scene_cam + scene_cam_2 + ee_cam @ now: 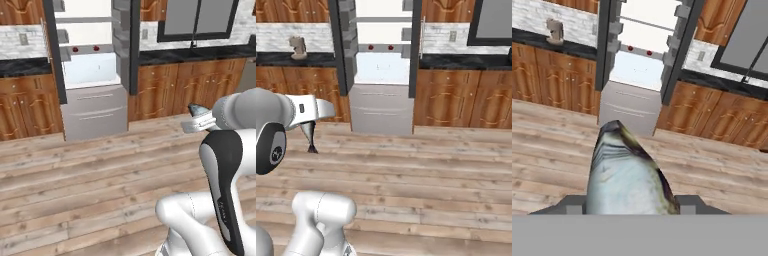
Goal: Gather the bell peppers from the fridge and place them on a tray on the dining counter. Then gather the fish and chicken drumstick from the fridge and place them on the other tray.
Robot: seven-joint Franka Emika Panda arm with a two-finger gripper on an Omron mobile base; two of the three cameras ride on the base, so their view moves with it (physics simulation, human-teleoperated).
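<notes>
My gripper (630, 204) is shut on the fish (627, 172), a grey-silver body with a dark back that sticks out forward between the two fingers. From the left base view the fish (196, 109) pokes out past the hand at the right. From the right base view the fish (309, 134) hangs tail-down under the gripper (315, 119), above the wooden floor. The fridge (637, 75) stands open well ahead of me, with two small red things (639, 50) on a shelf, too small to name. The chicken drumstick, the trays and the dining counter are out of view.
Both fridge doors (55, 50) stand swung out toward me. Wooden cabinets (446, 100) under dark counters flank the fridge. A window (197, 20) hangs to its right. Bare wooden floor (90, 170) lies between me and the fridge.
</notes>
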